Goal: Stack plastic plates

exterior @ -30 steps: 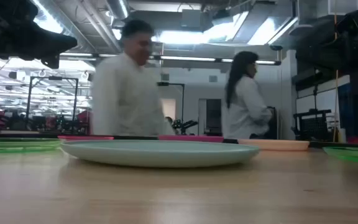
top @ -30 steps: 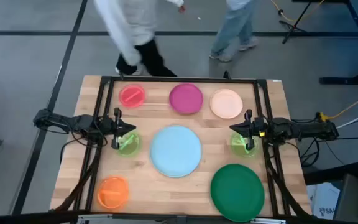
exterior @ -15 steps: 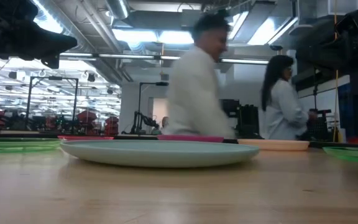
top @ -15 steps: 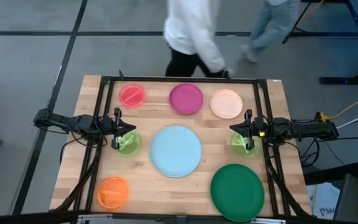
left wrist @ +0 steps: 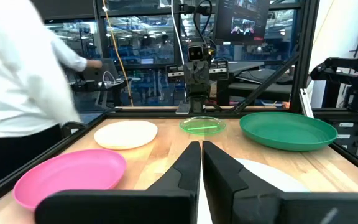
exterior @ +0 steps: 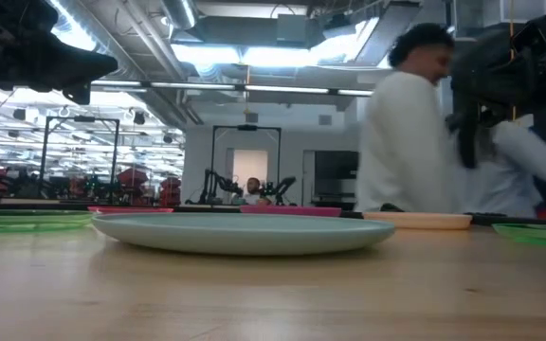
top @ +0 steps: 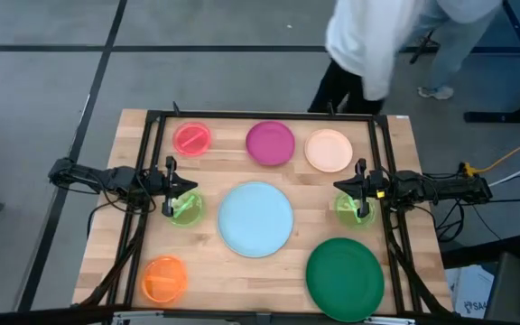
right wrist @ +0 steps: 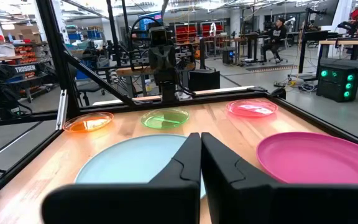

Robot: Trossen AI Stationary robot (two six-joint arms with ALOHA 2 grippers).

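High view: the left gripper (top: 171, 187) hangs at the left side of the table (top: 233, 271), its fingers (left wrist: 185, 171) pressed together with only a thin slit between them, holding nothing. Directly under its tip lies one lime green plate (top: 187, 208). Just past that plate, toward the table's middle, sits the large light blue plate (top: 255, 218). To the far side of this gripper lies the pink-red plate (top: 191, 138), and on its near side, well apart, the orange plate (top: 163, 278).

Opposite, the right gripper (top: 359, 191) hangs at the right side, its fingers (right wrist: 185, 165) likewise closed to a slit and empty. Beneath it rests the second lime green plate (top: 351, 210). On this gripper's near side sits the large dark green plate (top: 345, 277), at the table's front edge. On its far side lies the peach plate (top: 329, 150), and beside that the magenta plate (top: 270, 143), both along the back row.

All eight plates lie flat and separate, none stacked.

Beyond the table's back edge, a person in a white top (top: 368, 41) stands near the right corner, with another person's legs (top: 454, 45) close by.
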